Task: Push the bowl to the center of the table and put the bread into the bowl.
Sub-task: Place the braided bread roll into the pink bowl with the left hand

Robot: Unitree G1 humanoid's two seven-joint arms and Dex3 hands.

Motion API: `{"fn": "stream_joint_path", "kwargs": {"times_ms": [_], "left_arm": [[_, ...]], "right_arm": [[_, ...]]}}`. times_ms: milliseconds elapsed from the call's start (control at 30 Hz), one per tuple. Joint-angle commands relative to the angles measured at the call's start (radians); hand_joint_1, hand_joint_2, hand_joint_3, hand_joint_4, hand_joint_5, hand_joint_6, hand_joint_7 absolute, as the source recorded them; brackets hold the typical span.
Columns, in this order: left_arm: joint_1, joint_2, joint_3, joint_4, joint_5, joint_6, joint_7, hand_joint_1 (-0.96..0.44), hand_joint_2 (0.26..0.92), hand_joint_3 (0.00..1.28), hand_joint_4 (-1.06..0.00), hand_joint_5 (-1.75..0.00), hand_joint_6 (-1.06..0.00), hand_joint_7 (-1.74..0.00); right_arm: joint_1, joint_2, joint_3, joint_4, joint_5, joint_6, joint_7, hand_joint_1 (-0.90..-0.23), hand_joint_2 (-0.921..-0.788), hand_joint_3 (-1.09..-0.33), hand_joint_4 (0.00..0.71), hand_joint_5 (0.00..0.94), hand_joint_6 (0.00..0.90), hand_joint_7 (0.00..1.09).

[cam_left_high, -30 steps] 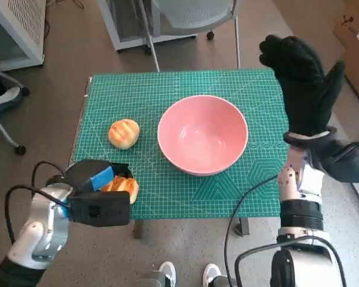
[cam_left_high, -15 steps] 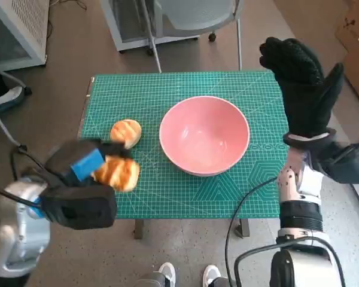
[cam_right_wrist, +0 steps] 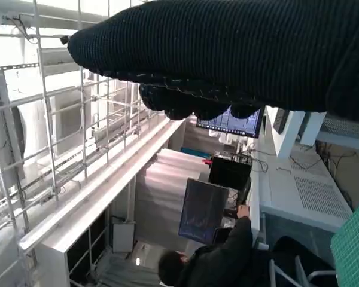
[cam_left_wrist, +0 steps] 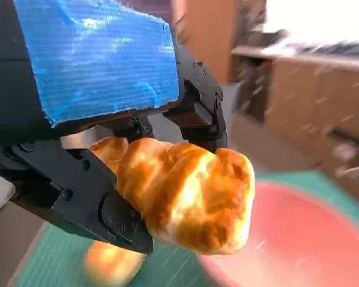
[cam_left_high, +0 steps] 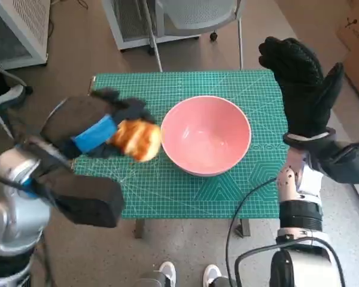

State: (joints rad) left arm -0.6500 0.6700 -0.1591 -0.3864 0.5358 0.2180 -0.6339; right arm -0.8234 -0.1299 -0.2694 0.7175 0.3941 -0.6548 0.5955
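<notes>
We carry a bread roll toward the bowl
Our left hand (cam_left_high: 96,134) grips the golden, glossy, knobbly bread (cam_left_high: 137,139) just beside the rim of the smooth, round pink bowl (cam_left_high: 206,134), which sits mid-table on the green gridded mat (cam_left_high: 167,84); we judge it light, soft and easily crushed, best held lightly round its middle, while our knitted right hand (cam_left_high: 302,84) is raised, spread and holds nothing
</notes>
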Motion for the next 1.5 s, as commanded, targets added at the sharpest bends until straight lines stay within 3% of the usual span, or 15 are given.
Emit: {"fn": "stream_joint_path", "kwargs": {"times_ms": [33, 233, 533, 733, 967, 1267, 1300, 1333, 1400, 1433, 1467, 1500], "left_arm": [[-0.128, -0.057, -0.074, 0.061, 0.006, -0.026, -0.021, 0.00, 0.892, 0.01, -0.83, -1.09, -0.75, -0.95], [-0.240, -0.133, -0.159, 0.214, 0.038, -0.096, 0.007, 0.00, 0.910, 0.01, -0.78, -1.18, -0.73, -0.94], [-0.357, -0.267, -0.270, 0.539, 0.075, -0.245, 0.096, 0.00, 0.920, 0.04, -0.74, -1.13, -0.65, -1.14], [-0.422, -0.345, -0.323, 0.775, 0.100, -0.322, 0.153, 0.00, 0.917, 0.06, -0.67, -1.30, -0.69, -0.99], [-0.470, -0.398, -0.343, 1.003, 0.102, -0.398, 0.211, 0.00, 0.914, 0.06, -0.72, -1.15, -0.65, -1.14], [-0.504, -0.419, -0.356, 1.173, 0.110, -0.450, 0.251, 0.00, 0.919, 0.05, -0.73, -1.14, -0.63, -1.15], [-0.505, -0.419, -0.354, 1.184, 0.106, -0.449, 0.245, 0.00, 0.919, 0.06, -0.69, -1.14, -0.64, -1.18], [-0.505, -0.419, -0.353, 1.192, 0.103, -0.450, 0.241, -0.07, 0.920, 0.08, -0.62, -1.03, -0.63, -1.21], [-0.503, -0.419, -0.348, 1.195, 0.097, -0.445, 0.231, -0.24, 0.920, 0.11, -0.55, -0.61, -0.61, -1.27], [-0.496, -0.416, -0.343, 1.187, 0.092, -0.432, 0.222, -0.22, 0.887, 0.10, -0.47, -0.50, -0.52, -1.12], [-0.492, -0.415, -0.340, 1.181, 0.089, -0.423, 0.215, -0.21, 0.839, 0.08, -0.32, -0.32, -0.40, -0.80], [-0.489, -0.414, -0.338, 1.177, 0.086, -0.417, 0.211, -0.21, 0.824, 0.06, -0.26, -0.26, -0.37, -0.67]], "right_arm": [[0.024, 0.002, 0.002, -0.008, -0.001, 0.000, -0.004, -0.660, -0.921, -0.560, 0.331, 0.001, 0.398, 0.01], [0.035, -0.003, -0.001, -0.018, -0.009, -0.007, -0.014, -0.657, -0.921, -0.561, 0.330, 0.000, 0.397, 0.01], [0.069, -0.008, 0.001, -0.069, -0.014, -0.007, -0.036, -0.631, -0.921, -0.585, 0.329, 0.000, 0.381, 0.00], [0.089, -0.010, 0.001, -0.093, -0.013, -0.003, -0.051, -0.628, -0.921, -0.590, 0.322, 0.000, 0.379, 0.00], [0.114, -0.010, 0.007, -0.127, -0.024, 0.000, -0.079, -0.623, -0.921, -0.594, 0.322, 0.001, 0.370, 0.00], [0.137, -0.014, 0.012, -0.162, -0.029, 0.012, -0.100, -0.631, -0.921, -0.594, 0.307, 0.000, 0.355, 0.00], [0.138, -0.014, 0.013, -0.163, -0.030, 0.013, -0.101, -0.632, -0.921, -0.594, 0.305, 0.000, 0.354, 0.00], [0.138, -0.014, 0.013, -0.165, -0.030, 0.014, -0.103, -0.633, -0.921, -0.594, 0.304, 0.000, 0.354, 0.00], [0.139, -0.014, 0.014, -0.167, -0.030, 0.015, -0.105, -0.634, -0.921, -0.594, 0.301, 0.000, 0.354, 0.00], [0.139, -0.014, 0.015, -0.165, -0.031, 0.014, -0.106, -0.634, -0.921, -0.594, 0.301, 0.000, 0.353, 0.00], [0.138, -0.014, 0.015, -0.164, -0.031, 0.014, -0.107, -0.634, -0.921, -0.594, 0.301, 0.000, 0.353, 0.00], [0.138, -0.013, 0.016, -0.164, -0.032, 0.014, -0.107, -0.634, -0.921, -0.594, 0.301, 0.000, 0.352, 0.00]]}}
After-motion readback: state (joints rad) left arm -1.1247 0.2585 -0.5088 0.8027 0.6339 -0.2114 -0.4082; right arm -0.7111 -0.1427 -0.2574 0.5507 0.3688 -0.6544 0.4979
